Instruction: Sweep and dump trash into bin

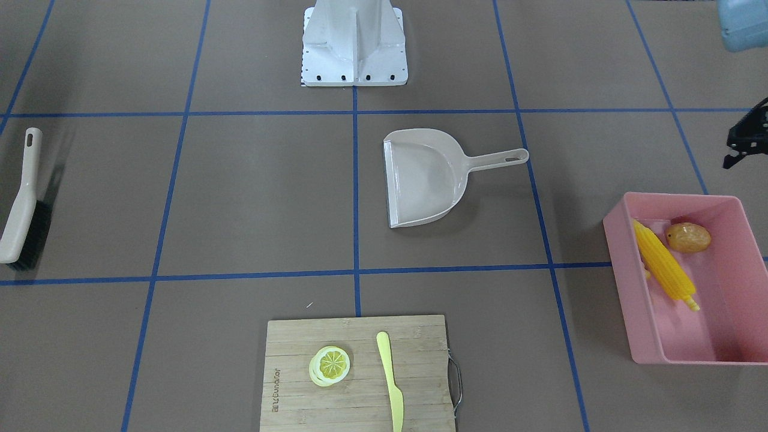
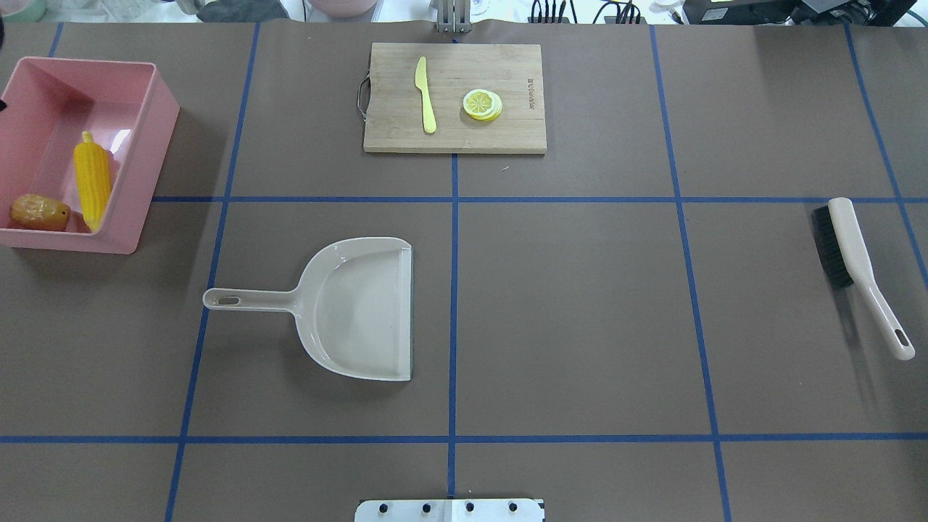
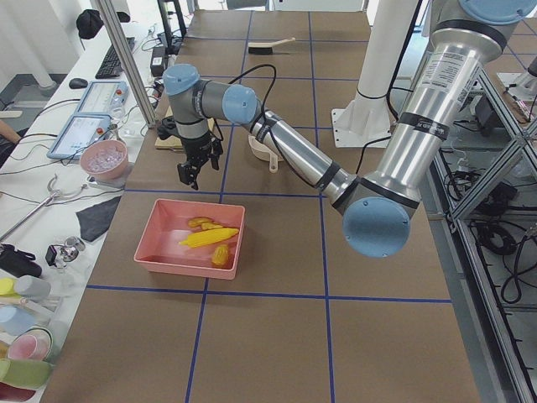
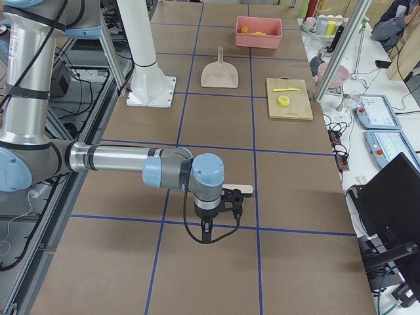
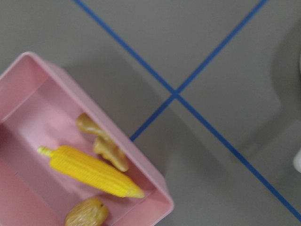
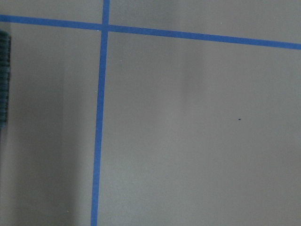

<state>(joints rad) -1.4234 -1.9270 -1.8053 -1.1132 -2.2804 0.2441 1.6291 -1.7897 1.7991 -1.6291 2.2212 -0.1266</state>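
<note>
The pink bin [image 1: 678, 195] stands at my far left [image 2: 156, 145]. The yellow corn cob [image 1: 663, 264] and the brown potato [image 1: 688, 237] lie inside it. The left wrist view also shows the tan ginger root [image 5: 103, 146] in the bin next to the corn [image 5: 89, 172] and the potato [image 5: 87, 214]. My left gripper [image 3: 191, 175] hangs above the table just beyond the bin. Only a black part of it shows at the front view's edge [image 1: 744, 135], but the gripper is open. My right gripper [image 4: 209, 237] hovers near the brush, and the gripper is open.
The beige dustpan [image 2: 362, 308] lies empty at mid table, its handle toward the bin. The brush [image 2: 855, 254] lies at the far right. A wooden cutting board [image 2: 391, 109] at the far edge holds a yellow knife [image 2: 426, 98] and a lemon slice [image 2: 482, 104].
</note>
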